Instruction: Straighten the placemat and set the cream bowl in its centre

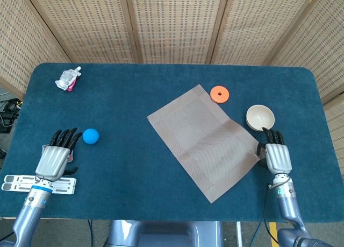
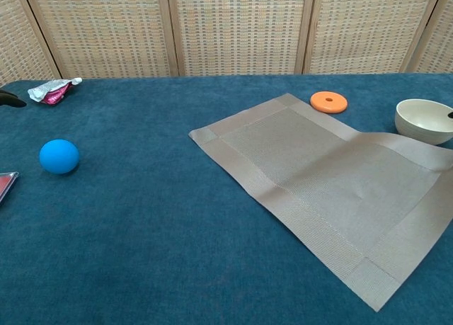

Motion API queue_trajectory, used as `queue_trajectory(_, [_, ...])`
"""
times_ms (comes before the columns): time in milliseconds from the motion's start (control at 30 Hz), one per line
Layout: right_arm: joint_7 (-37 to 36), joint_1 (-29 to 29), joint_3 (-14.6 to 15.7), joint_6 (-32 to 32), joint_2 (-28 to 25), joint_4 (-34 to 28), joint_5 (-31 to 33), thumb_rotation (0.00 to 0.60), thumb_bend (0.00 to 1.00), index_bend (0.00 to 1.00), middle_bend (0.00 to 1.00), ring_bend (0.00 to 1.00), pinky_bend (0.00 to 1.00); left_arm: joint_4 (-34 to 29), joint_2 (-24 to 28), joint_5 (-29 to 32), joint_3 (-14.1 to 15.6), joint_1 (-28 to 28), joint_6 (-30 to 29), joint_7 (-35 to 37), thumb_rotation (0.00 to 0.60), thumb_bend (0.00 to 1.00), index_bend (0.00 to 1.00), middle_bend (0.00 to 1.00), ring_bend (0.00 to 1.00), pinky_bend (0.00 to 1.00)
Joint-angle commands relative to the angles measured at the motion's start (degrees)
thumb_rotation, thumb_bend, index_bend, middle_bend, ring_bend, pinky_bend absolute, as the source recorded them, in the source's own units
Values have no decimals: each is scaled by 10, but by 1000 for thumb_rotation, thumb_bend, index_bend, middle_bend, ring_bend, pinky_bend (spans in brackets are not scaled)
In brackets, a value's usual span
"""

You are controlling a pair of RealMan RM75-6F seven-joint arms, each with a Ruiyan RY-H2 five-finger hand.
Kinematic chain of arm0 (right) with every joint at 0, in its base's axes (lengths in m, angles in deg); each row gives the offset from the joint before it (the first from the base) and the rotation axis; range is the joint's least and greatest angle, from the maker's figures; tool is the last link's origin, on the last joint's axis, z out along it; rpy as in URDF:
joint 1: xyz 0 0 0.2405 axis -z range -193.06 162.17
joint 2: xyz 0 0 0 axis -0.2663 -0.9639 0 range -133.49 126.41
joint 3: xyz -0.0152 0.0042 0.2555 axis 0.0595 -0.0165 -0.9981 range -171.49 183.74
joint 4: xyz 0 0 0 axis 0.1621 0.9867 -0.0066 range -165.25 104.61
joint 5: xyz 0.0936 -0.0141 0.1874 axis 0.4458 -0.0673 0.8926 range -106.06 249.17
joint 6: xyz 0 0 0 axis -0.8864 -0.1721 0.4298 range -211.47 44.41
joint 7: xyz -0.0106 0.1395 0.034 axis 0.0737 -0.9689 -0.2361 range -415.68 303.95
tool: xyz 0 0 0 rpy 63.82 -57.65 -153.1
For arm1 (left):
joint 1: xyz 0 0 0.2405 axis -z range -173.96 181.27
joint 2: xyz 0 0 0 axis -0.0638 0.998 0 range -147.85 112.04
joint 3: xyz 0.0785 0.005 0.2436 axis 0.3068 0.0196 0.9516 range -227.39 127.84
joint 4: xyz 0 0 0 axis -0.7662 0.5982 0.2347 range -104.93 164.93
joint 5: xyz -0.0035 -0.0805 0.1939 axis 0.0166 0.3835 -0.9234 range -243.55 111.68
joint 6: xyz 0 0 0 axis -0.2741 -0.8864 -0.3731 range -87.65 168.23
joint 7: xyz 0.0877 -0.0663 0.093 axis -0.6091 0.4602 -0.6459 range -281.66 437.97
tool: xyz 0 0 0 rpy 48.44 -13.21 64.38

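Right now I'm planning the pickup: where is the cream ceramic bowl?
In the head view the cream ceramic bowl sits at the table's right side, just beyond the right hand, right of the orange disc.

On the blue surface (image 1: 161,214) right now: one placemat (image 1: 207,141), lying skewed. One cream bowl (image 1: 260,118). One orange disc (image 1: 219,93). One blue ball (image 1: 90,135). One crumpled foil pouch (image 1: 69,78) at the far corner. One white flat piece (image 1: 16,183) by the near edge. And two hands: left hand (image 1: 52,159), right hand (image 1: 277,154).
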Motion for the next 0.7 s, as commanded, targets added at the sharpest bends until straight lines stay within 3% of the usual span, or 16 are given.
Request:
queue_trajectory(33, [-2, -6, -10, 5, -2, 9, 8, 600, 559, 685, 138, 0, 27, 1, -1, 0, 0, 0, 0, 0, 600, 127, 68, 0, 0, 0])
queue_trajectory(100, [-2, -7, -15, 4, -3, 13, 11, 600, 496, 617, 92, 0, 17, 2, -1, -1, 0, 0, 0, 1, 600, 127, 69, 0, 0, 0])
queue_trajectory(233, [5, -4, -15, 6, -15, 7, 18, 600, 326, 382, 0, 0, 0, 4, -4, -3, 0, 1, -1, 2, 600, 127, 68, 0, 0, 0])
queue_trajectory(433, [14, 18, -11, -18, -38, -29, 23, 600, 289, 209, 0, 0, 0, 9, -11, -1, 1, 4, 5, -1, 600, 127, 68, 0, 0, 0])
queue_trajectory(700, [-15, 39, -9, -57, -63, -66, 4, 600, 282, 188, 0, 0, 0, 12, -22, 5, -11, 19, 18, -11, 600, 132, 103, 0, 0, 0])
